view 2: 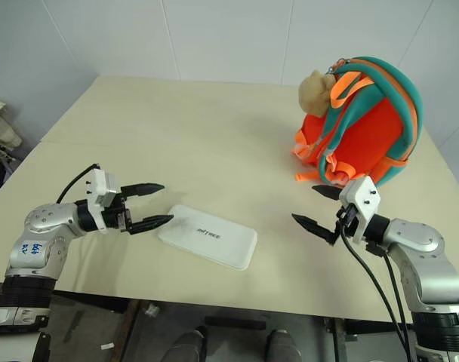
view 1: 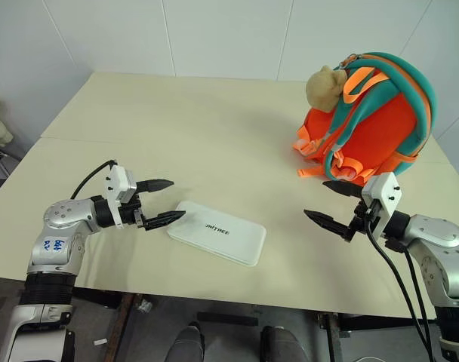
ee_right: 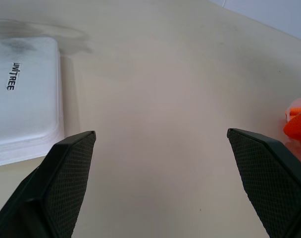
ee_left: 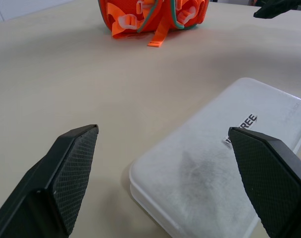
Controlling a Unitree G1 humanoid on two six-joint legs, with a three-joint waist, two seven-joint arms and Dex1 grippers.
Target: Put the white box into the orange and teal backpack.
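Note:
The white box lies flat on the table near its front edge, small dark lettering on top. Just left of the box my left gripper hovers open, its tips close to the box's left end and nothing between them. The orange and teal backpack stands upright at the table's back right, with a tan plush toy at its top. In front of the backpack, to the right of the box, my right gripper stands open and empty. The left wrist view has the box close ahead and the backpack far off.
The beige table spans the scene, its front edge just near of the box. A seam runs across the tabletop behind the box. White walls close in behind and to the left. Black cables hang from both wrists.

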